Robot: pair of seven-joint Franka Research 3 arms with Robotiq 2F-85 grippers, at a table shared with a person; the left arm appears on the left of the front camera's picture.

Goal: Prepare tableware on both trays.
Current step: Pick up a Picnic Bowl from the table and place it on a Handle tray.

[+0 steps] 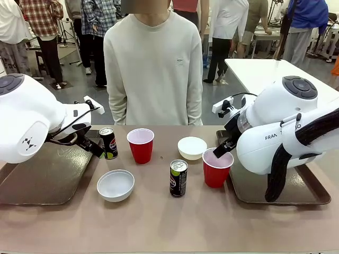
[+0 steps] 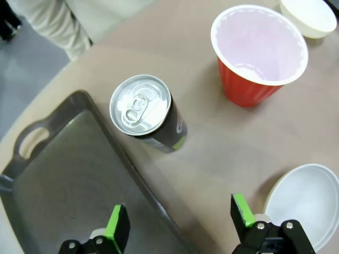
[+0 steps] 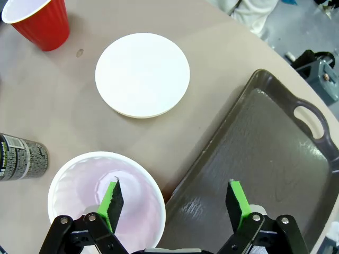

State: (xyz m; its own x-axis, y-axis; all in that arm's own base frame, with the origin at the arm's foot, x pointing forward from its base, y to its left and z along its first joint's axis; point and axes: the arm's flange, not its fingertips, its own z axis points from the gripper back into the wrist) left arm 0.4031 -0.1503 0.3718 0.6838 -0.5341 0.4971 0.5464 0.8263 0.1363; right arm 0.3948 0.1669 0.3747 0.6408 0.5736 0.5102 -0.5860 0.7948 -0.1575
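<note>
All the tableware stands upright on the tan table (image 1: 159, 222), between the two trays. From left to right: the left can (image 1: 108, 143) is just beside the right rim of the left tray (image 1: 37, 185). Then come the near bowl (image 1: 115, 185), the far cup (image 1: 140, 145), the middle can (image 1: 178, 178) and the far bowl (image 1: 192, 148). The right cup (image 1: 217, 168) is just beside the right tray (image 1: 307, 196). The left gripper (image 2: 179, 219) hovers just left of the left can, over the tray's rim, fingers spread wide and holding nothing. The right gripper (image 3: 175, 193) is also spread, one finger over the right cup's mouth, the other over the right tray's edge. A person (image 1: 153, 69) stands at the far side.
</note>
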